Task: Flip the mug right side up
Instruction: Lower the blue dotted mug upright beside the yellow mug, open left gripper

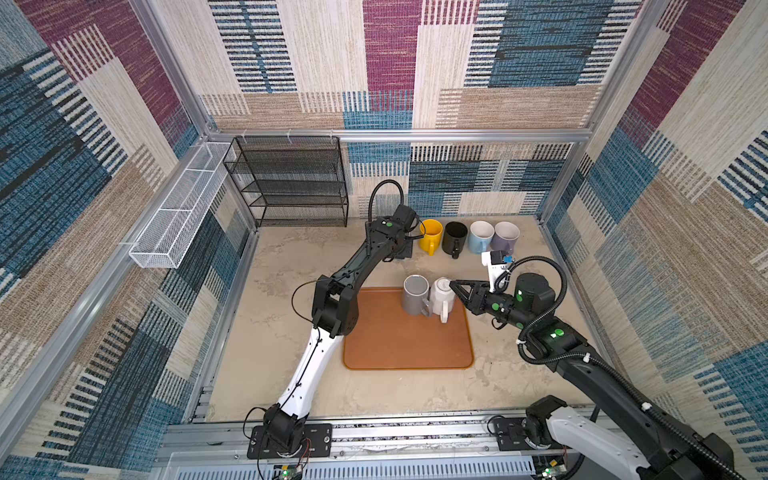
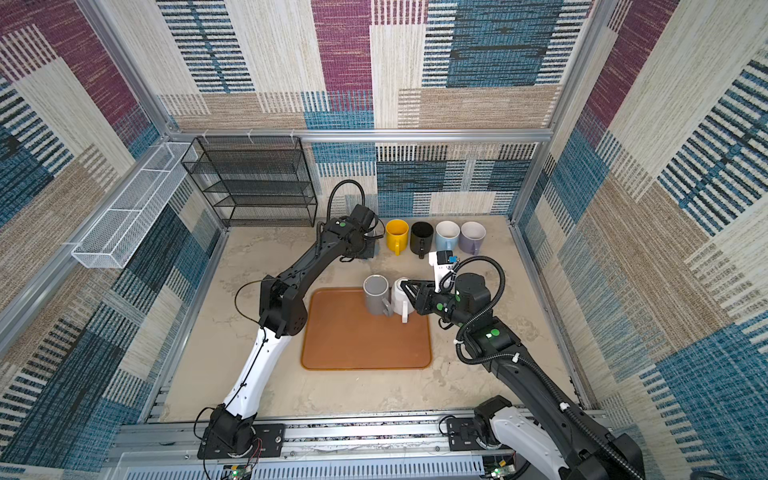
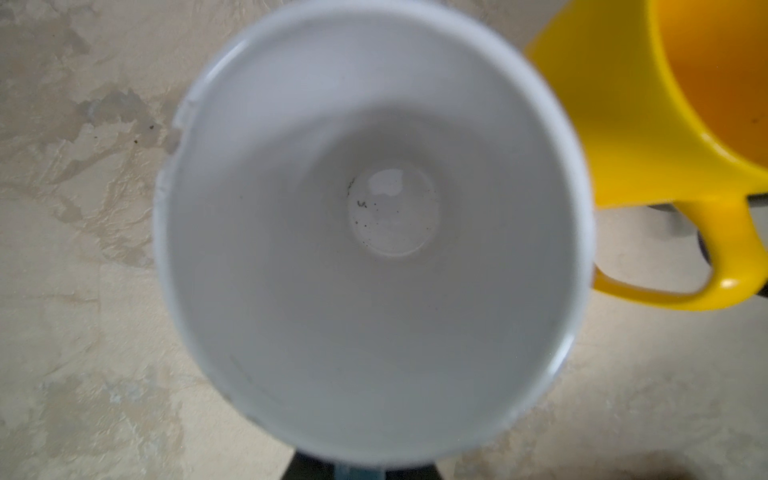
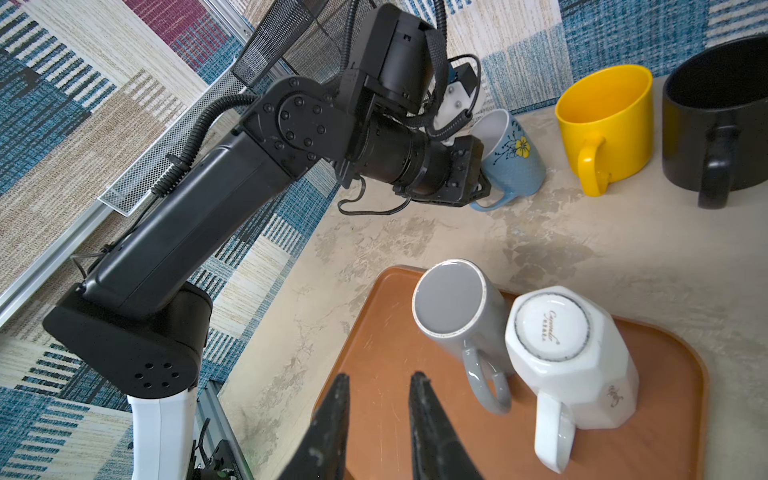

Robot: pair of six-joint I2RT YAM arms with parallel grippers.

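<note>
Mugs on a bench (image 1: 291, 291), read left to right, with places given from the brown tray (image 1: 395, 349).

Beyond the tray's far left corner, the left hand (image 4: 484, 183) is clamped on the flowered blue mug (image 4: 515, 162), apparently at the rim on the handle side. This mug is tilted, mouth upward and toward the arm. Whether its base touches the bench cannot be told. The left wrist view looks straight into it and shows a white inside with a few dark specks on the bottom. The outside is pale blue with a yellow flower and dark twigs.

Beyond the tray's far edge, four mugs stand in a row with mouths up: a yellow mug (image 1: 430, 235) just beside the flowered one, a black mug (image 1: 455, 237), a pale blue mug (image 1: 481, 236) and a lilac mug (image 1: 506, 237).

On the tray's far right part, the grey mug (image 1: 415, 295) and the white mug (image 1: 440, 297) stand bottoms up, close together, with handles toward the near edge. The white one is faceted and has a ringed maker's mark on its base.

The right hand (image 1: 453, 284) hovers well above the level of the white mug, fingers a little apart and holding nothing.

Judged progress: the flowered mug is all but righted and needs setting down. The two mugs on the tray are left to turn.
</note>
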